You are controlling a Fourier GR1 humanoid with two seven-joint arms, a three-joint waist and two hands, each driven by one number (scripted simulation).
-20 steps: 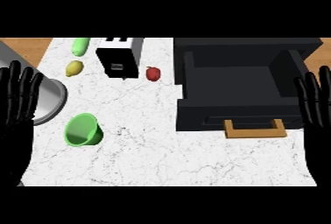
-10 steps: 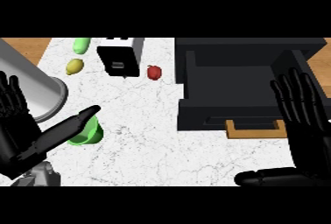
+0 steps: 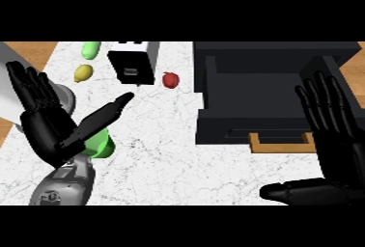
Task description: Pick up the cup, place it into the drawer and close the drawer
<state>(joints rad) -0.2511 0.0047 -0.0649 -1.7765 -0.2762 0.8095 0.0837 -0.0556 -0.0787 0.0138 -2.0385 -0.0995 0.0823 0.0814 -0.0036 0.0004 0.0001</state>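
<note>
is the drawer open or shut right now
Open. The drawer is pulled out from the black cabinet, its dark inside visible from above and its wooden handle toward the robot. No cup inside.

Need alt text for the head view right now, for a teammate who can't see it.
The open left hand hovers over the green cup on the white counter, not gripping it. The open right hand is raised beside the open black drawer.

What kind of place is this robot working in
Most likely a kitchen counter: a white marbled worktop with a black open drawer unit, a green cup, and fruit such as a red apple and a lemon.
</note>
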